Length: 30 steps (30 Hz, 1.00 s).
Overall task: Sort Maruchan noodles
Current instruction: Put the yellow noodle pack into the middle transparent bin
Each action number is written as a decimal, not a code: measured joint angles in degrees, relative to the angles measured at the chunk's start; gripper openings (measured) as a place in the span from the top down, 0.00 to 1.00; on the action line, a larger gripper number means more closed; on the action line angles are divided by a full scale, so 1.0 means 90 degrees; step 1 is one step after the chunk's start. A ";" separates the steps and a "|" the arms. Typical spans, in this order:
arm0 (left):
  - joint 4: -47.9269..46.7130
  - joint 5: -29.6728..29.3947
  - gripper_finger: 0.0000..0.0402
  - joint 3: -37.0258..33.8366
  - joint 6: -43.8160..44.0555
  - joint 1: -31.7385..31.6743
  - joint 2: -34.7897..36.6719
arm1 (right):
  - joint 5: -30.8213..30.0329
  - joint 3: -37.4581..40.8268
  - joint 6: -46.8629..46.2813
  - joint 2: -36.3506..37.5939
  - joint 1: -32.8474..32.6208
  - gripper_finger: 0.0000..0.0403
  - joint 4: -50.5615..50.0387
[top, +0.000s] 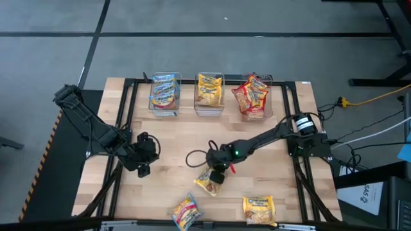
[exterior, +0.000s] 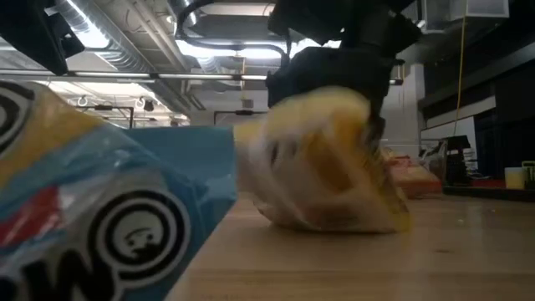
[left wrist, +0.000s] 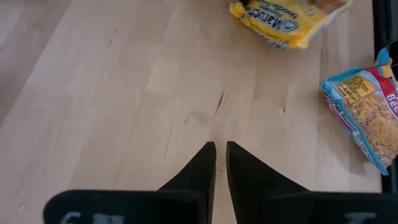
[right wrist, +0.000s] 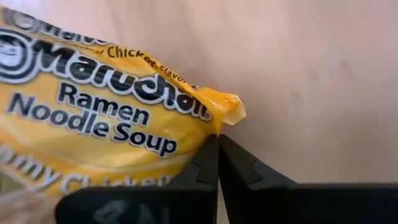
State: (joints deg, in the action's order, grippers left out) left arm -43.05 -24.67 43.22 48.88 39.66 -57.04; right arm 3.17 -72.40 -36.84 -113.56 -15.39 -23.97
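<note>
Two packets [top: 186,211] near front table [top: 173,154] edge, right pincer [top: 217,174] pinching yellow packet [top: 208,184] edge

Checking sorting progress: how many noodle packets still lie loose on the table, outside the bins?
3: a yellow packet pinched by the right gripper, a blue-trimmed packet and another yellow one at the near edge.

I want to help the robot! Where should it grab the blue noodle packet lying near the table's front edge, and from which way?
My guess: pinch the crimped end seam of the blue packet, coming straight down from above. It lies flat on the wooden table, so its thin edge flap gives fingers more to close on than the puffy, slippery middle.
</note>
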 joint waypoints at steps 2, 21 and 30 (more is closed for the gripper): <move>-0.0002 0.0000 0.92 0.0000 -0.0002 0.0000 0.0000 | -0.0054 0.0000 0.0132 0.0084 0.0122 0.99 -0.0088; -0.0027 -0.0156 0.92 0.0000 -0.0327 0.0000 0.0000 | -0.0308 -0.0017 0.1282 0.0613 0.0645 0.80 -0.0299; -0.0024 -0.0194 0.92 0.0000 -0.0326 0.0000 0.0000 | -0.0071 -0.0085 0.1312 0.0615 0.0807 0.46 0.0237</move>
State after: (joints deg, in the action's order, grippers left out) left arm -43.27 -26.41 43.22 45.94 39.66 -57.04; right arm 2.53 -73.17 -25.04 -108.03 -8.12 -21.84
